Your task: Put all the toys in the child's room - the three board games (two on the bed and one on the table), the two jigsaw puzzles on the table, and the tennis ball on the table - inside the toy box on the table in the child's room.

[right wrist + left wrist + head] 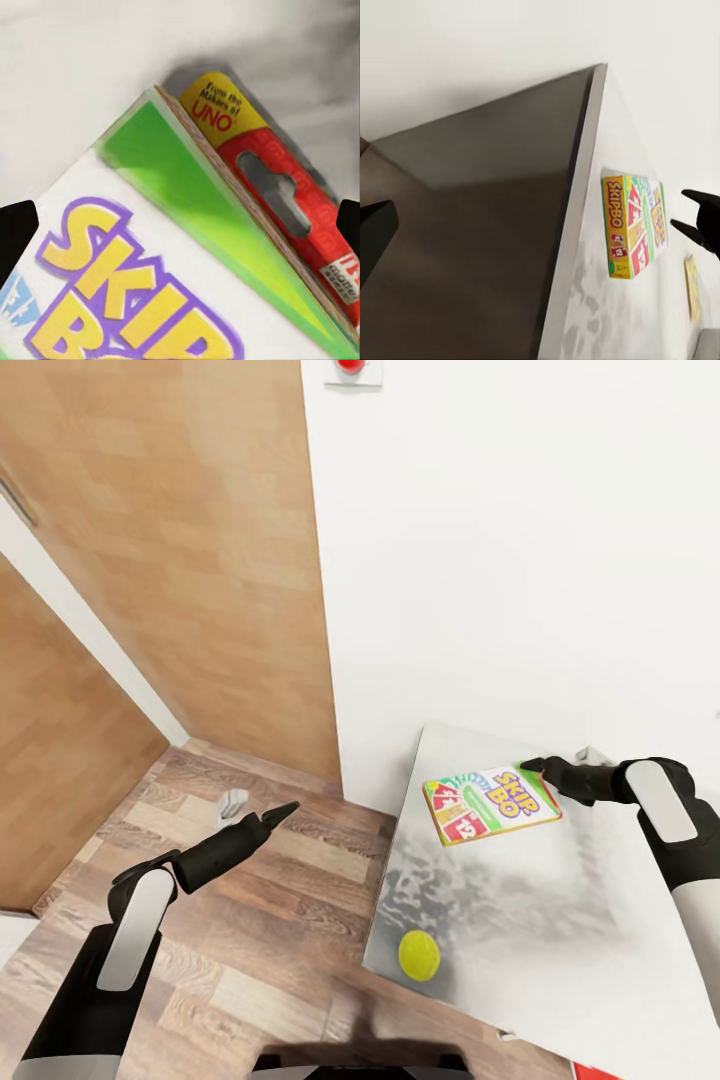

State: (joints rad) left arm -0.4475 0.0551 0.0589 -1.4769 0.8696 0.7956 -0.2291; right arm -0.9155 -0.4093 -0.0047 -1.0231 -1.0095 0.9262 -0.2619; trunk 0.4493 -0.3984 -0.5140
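Observation:
The green-yellow-red Skip-Bo board game (491,803) lies flat on the pale grey mottled table (540,920), near its far edge. My right gripper (533,767) is open at the box's far right corner, its fingertips apart and just short of the box in the left wrist view (690,214). The right wrist view looks down at the box's printed title (127,300) between the spread fingers. The yellow-green tennis ball (419,955) rests near the table's front left corner. My left gripper (285,812) hangs over the wood floor left of the table, holding nothing.
A white wall rises right behind the table. A wooden door (190,560) stands to the left. A small grey-white part of my left wrist shows against the plank floor (260,960). A thin yellow flat piece (692,289) lies on the table beyond the Skip-Bo box.

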